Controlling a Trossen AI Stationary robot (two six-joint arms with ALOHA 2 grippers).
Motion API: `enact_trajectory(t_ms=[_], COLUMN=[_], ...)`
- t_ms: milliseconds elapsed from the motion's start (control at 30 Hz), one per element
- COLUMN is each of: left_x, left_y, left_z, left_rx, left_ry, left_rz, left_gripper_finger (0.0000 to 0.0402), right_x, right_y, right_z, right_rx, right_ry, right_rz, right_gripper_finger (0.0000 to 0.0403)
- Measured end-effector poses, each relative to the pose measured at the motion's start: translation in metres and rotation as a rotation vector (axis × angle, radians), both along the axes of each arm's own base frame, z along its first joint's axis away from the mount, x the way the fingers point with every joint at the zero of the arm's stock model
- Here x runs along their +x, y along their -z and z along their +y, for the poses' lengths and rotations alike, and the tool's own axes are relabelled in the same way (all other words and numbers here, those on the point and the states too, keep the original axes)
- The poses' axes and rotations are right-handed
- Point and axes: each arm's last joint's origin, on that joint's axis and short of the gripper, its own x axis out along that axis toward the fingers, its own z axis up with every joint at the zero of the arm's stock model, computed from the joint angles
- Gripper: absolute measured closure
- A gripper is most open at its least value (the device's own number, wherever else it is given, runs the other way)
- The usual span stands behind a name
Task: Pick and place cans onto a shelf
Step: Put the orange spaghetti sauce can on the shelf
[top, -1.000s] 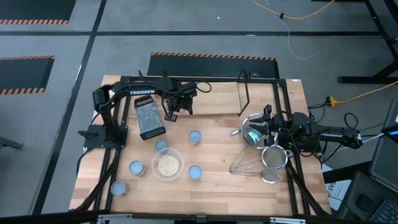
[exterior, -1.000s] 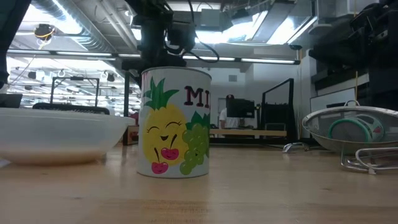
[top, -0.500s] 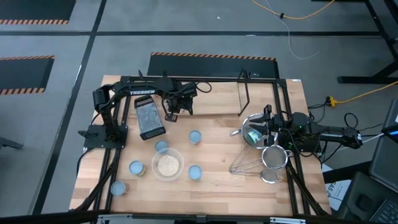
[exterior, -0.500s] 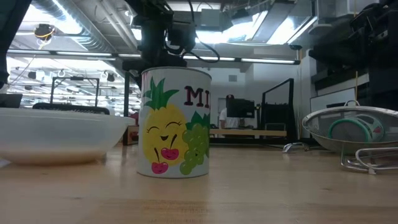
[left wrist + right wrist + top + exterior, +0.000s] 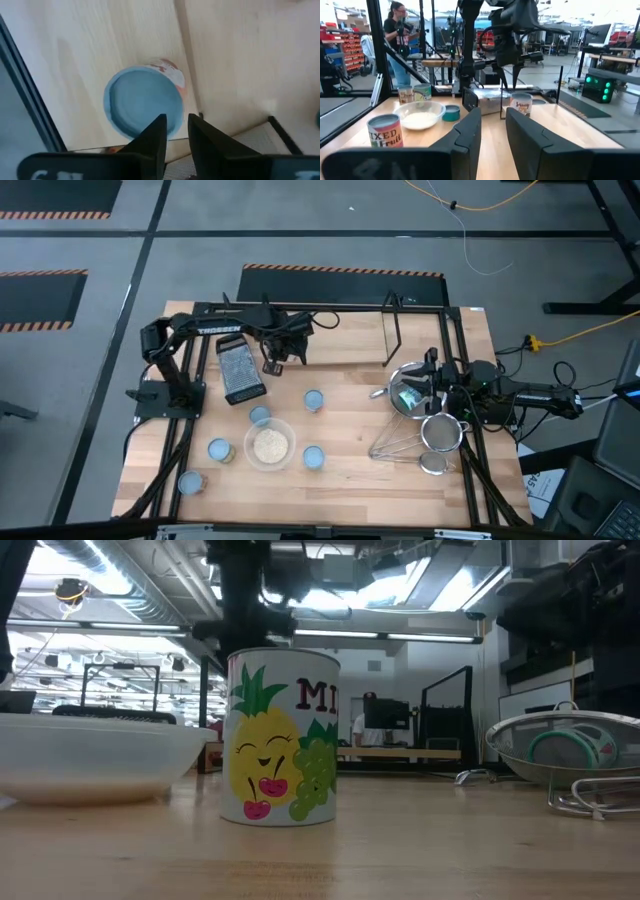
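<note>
1 can [image 5: 142,102] is seen standing upright on pale wood, shelf or tabletop cannot be told, directly below the left gripper [image 5: 174,131], whose narrowly parted jaws hold nothing, while the right gripper [image 5: 492,131], likewise parted and empty, is parked well apart among the strainers [image 5: 440,435].

Left arm [image 5: 200,332] shifted slightly, shoulder end moved outward; left gripper [image 5: 272,366] jaws parted, above can [image 5: 144,108].

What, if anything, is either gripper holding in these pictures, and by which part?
Nothing is held. The left gripper hangs empty above a can on the shelf; the right gripper is empty too.
</note>
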Motion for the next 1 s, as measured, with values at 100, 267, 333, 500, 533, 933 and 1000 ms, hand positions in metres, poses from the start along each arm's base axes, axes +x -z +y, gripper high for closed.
enact_trajectory(t_ms=[100,267,333,500,533,933,1000], left_x=[-0.009,-0.035,-0.049,-0.088,-0.096,-0.159,-0.162], left_y=[-0.019,-0.058,-0.074,-0.102,-0.102,-0.041,-0.034], left_z=[-0.008,-0.026,-0.035,-0.062,-0.068,-0.110,-0.113], left_rx=[0.013,0.014,0.005,-0.030,-0.040,-0.215,-0.227], left_ry=[-0.014,-0.082,-0.112,-0.169,-0.179,-0.269,-0.250], left_rz=[-0.059,-0.193,-0.250,-0.404,-0.435,-0.622,-0.644], left_gripper_finger=[0.0330,0.0330,0.0330,0.0330,0.0330,0.0331,0.0331], right_x=[-0.001,-0.002,-0.002,-0.003,-0.003,-0.010,-0.011], right_y=[-0.005,-0.010,-0.011,-0.015,-0.017,-0.040,-0.049], right_z=[0.000,0.000,0.000,0.000,0.001,0.000,0.000], right_rx=[-0.004,-0.010,-0.011,-0.015,-0.016,0.035,0.058], right_ry=[0.000,-0.005,-0.006,-0.006,-0.007,0.021,0.016], right_rz=[-0.048,-0.103,-0.113,-0.162,-0.173,-0.271,-0.288], right_gripper_finger=[0.0308,0.0308,0.0308,0.0308,0.0308,0.0258,0.0243])
